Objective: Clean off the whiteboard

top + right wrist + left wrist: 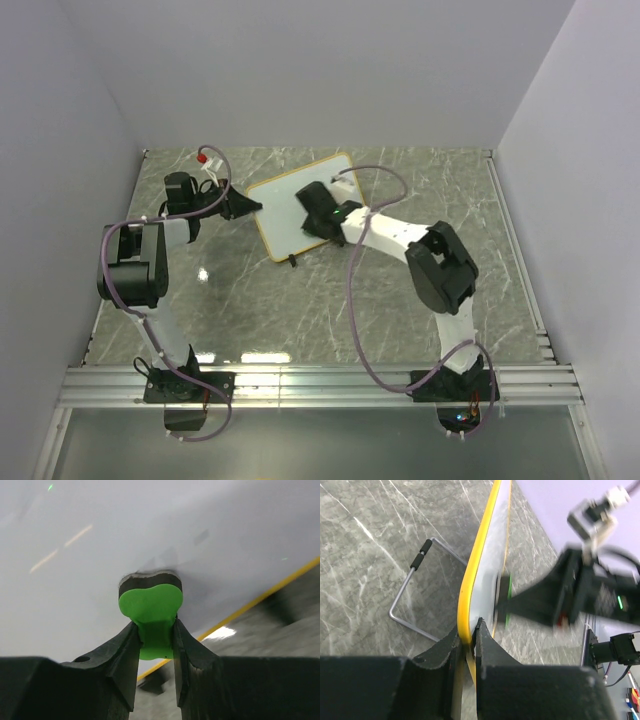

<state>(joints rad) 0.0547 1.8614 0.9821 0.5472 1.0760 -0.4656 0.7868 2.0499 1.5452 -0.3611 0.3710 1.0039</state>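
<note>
The whiteboard [285, 215], white with a thin yellow frame, lies tilted near the back middle of the table. My left gripper [250, 207] is shut on its left edge; in the left wrist view the yellow frame [472, 575] runs up from between the gripper [470, 636] jaws. My right gripper [312, 212] sits over the board's face, shut on a small green eraser [150, 605]. The eraser's dark pad presses against the white surface [100, 540]. No scribbles show on the visible parts of the board.
The board's bent wire stand with a black foot [422, 547] sticks out from behind the board. Another black foot [291, 262] pokes out at the board's near edge. Grey walls enclose the table on three sides.
</note>
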